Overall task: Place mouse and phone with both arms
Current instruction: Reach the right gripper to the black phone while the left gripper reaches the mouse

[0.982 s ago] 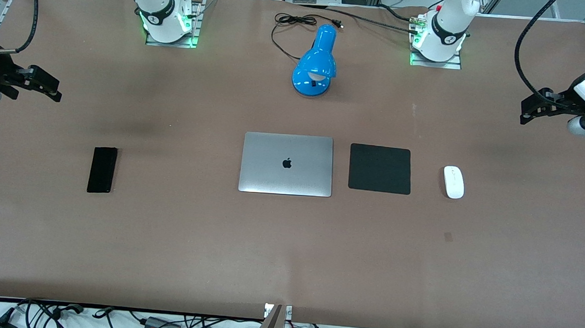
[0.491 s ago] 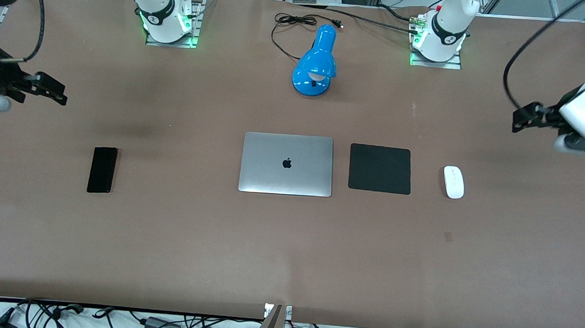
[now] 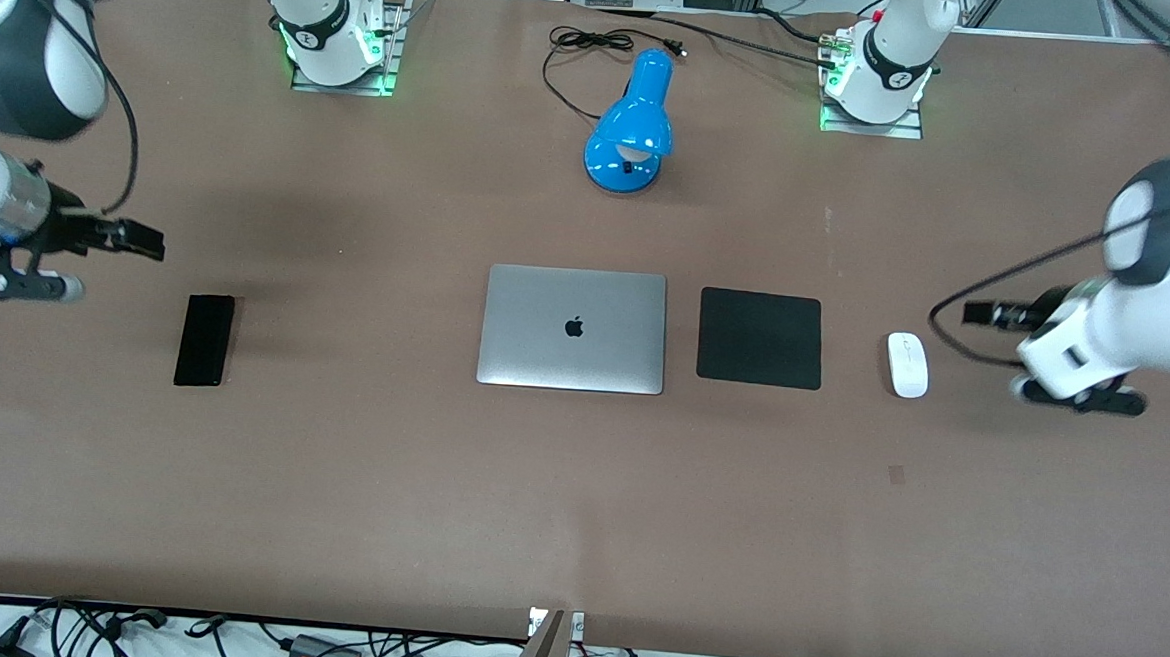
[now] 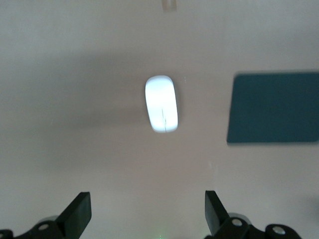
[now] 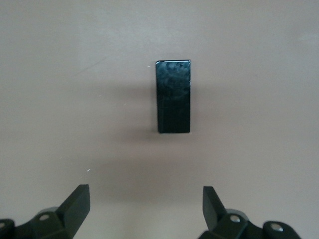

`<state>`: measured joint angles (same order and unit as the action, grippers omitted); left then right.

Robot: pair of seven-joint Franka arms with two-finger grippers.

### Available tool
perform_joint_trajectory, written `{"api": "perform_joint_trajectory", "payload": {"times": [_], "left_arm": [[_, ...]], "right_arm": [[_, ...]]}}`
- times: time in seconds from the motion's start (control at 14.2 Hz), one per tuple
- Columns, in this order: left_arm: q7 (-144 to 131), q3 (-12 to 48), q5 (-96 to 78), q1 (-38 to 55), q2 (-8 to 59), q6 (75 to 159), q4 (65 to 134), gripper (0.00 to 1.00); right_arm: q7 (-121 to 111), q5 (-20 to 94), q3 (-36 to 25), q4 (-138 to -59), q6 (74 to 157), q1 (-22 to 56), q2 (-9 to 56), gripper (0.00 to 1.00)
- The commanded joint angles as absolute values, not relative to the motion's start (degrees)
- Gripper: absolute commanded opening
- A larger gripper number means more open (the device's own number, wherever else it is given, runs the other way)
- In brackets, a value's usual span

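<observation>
The white mouse (image 3: 908,364) lies on the brown table beside the black square pad (image 3: 760,338), toward the left arm's end. My left gripper (image 3: 978,313) hangs open and empty over the bare table beside the mouse. In the left wrist view the mouse (image 4: 161,110) lies ahead of the open left gripper (image 4: 147,214). The black phone (image 3: 205,340) lies flat toward the right arm's end. My right gripper (image 3: 147,242) is open and empty over the table beside the phone. The right wrist view shows the phone (image 5: 173,96) ahead of the open right gripper (image 5: 145,206).
A closed silver laptop (image 3: 573,329) lies at the table's middle, between the phone and the pad. A blue desk lamp (image 3: 633,126) with a black cord stands farther from the front camera than the laptop. The pad also shows in the left wrist view (image 4: 274,107).
Both arms have swung down and inward from the table's ends: the left gripper toward the mouse, the right gripper toward the phone. Nothing on the table has moved.
</observation>
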<state>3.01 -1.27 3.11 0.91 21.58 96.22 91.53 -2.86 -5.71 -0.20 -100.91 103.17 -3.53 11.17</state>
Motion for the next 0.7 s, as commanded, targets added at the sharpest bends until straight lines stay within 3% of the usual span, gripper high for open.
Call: {"api": "perform_joint_trajectory", "payload": {"times": [0.0,0.28,0.63], "left_arm": [[2.5,-0.6,3.3,-2.2,18.2,112.9,105.7,1.00],[-7.7,0.3,3.3,-1.8,17.8,137.6,121.3,1.00],[-9.8,0.4,3.8,-1.8,19.9,150.8,128.2,1.00]], "right_arm": [[-2.3,-6.8,0.0,-100.5,105.7,-4.9,16.2,1.00],[-2.3,-6.4,0.0,-100.9,111.3,-7.8,22.8,1.00],[-2.6,-6.5,0.0,-101.3,118.1,-10.5,29.3,1.00]]}}
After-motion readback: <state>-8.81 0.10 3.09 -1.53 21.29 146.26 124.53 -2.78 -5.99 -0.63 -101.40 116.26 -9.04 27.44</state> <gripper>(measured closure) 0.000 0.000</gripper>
